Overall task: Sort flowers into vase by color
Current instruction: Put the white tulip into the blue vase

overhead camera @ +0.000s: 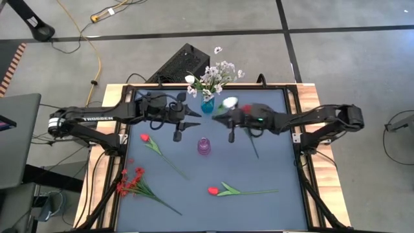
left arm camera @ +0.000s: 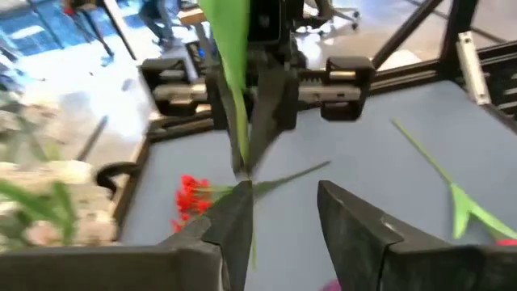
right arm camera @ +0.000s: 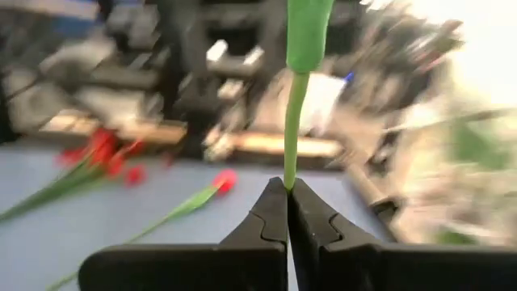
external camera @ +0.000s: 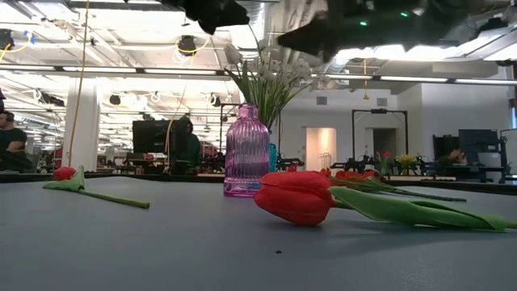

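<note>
My right gripper (right arm camera: 288, 187) is shut on the green stem of a flower (left arm camera: 230, 89) above the table's middle. In the high view a white bloom (overhead camera: 229, 102) shows beside this gripper (overhead camera: 220, 117). Facing it, my left gripper (left arm camera: 283, 212) stands open just short of that stem, with nothing between its fingers. A blue vase (overhead camera: 207, 107) with white flowers (overhead camera: 217, 76) stands at the far middle, and a purple ribbed vase (overhead camera: 204, 146) stands in front of it. Flat on the table lie a red tulip (overhead camera: 145, 138), a red spray (overhead camera: 129, 181) and a second red tulip (overhead camera: 213, 190). My right gripper pinches the thin bare stem (right arm camera: 289, 166) between its two fingertips, close below a leaf (right arm camera: 308, 32). The fingers come level from the table's right and lie across the stem. The flower stands roughly upright above the fingers, lifted clear of the table.
Another red flower (left arm camera: 190, 198) lies on the table beneath the right arm. The raised black frame (overhead camera: 294, 139) borders the table on all sides. A dark box (overhead camera: 181, 61) and cables lie beyond the far edge. Bare blue table shows at the near right (overhead camera: 272, 213).
</note>
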